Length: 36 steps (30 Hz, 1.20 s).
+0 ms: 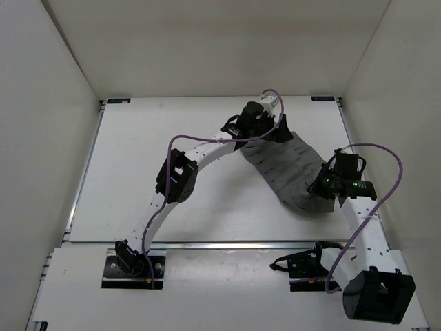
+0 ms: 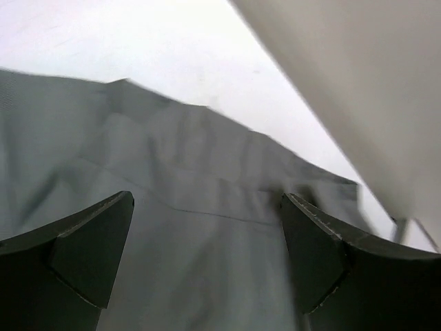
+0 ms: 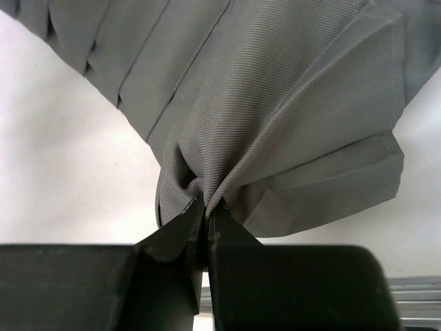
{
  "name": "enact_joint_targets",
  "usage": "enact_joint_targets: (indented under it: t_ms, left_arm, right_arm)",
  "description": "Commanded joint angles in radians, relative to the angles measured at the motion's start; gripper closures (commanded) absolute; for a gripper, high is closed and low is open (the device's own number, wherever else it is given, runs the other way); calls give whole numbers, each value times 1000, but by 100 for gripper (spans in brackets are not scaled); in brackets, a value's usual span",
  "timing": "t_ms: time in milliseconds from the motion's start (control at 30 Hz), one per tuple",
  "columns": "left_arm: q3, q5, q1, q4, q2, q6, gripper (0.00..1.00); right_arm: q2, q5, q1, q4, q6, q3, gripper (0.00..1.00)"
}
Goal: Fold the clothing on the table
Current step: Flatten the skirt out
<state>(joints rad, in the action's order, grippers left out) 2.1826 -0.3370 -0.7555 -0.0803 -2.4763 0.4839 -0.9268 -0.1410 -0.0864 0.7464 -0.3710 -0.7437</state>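
Your right gripper clamps the pleated grey garment at 4 o'clock; fabric bunches there. Your left gripper gapes at 12 o'clock.

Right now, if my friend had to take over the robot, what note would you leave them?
Left hand: open, over the far edge of the clothing, holding nothing.
Right hand: shut, pinching a bunched bit of the clothing's near end.
Clothing: wrinkled, lying on the right side of the table, pleats showing.
Done: one grip taken; no fold shows yet.
Left: probably close the left hand on the far edge, then fold the clothing over and lay it flat.
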Motion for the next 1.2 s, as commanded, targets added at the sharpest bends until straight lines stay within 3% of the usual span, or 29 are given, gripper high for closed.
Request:
enact_joint_targets:
  t_ms: [0, 300, 433, 500, 633, 700, 767, 833, 900, 1100, 1167]
  left_arm:
    - [43, 87, 45, -6, -45, -18, 2]
    - [146, 81, 62, 19, -170, -22, 2]
    - [108, -25, 64, 68, -167, 1, 2]
    - [98, -66, 58, 106, -168, 7, 9]
    - [95, -115, 47, 106, -161, -21, 10]
    - [97, -119, 41, 102, -165, -22, 20]
    - [88, -134, 36, 97, -161, -27, 40]
    - [88, -129, 41, 80, -159, -34, 77]
    - [89, -106, 31, 21, -141, -60, 100]
    - [86, 4, 82, -198, 31, -177, 100]
    - [-31, 38, 110, -225, 132, -212, 100]
  right_arm:
    - [32, -48, -32, -59, -16, -9, 99]
    - [-6, -23, 71, -19, -34, -26, 100]
    - [-10, -37, 65, -36, -43, -16, 100]
    - [-7, -51, 59, -39, -33, -6, 100]
    - [-9, -45, 30, -35, -13, -8, 100]
    - [2, -51, 24, -33, -5, -3, 99]
    - [6, -55, 11, -33, -5, -3, 99]
    - [6, -63, -1, -36, 6, -5, 100]
    - [9, -59, -16, -33, 17, -5, 100]
    - [-30, -63, -65, -94, 52, -48, 99]
    - [-69, -52, -84, -142, 63, -86, 100]
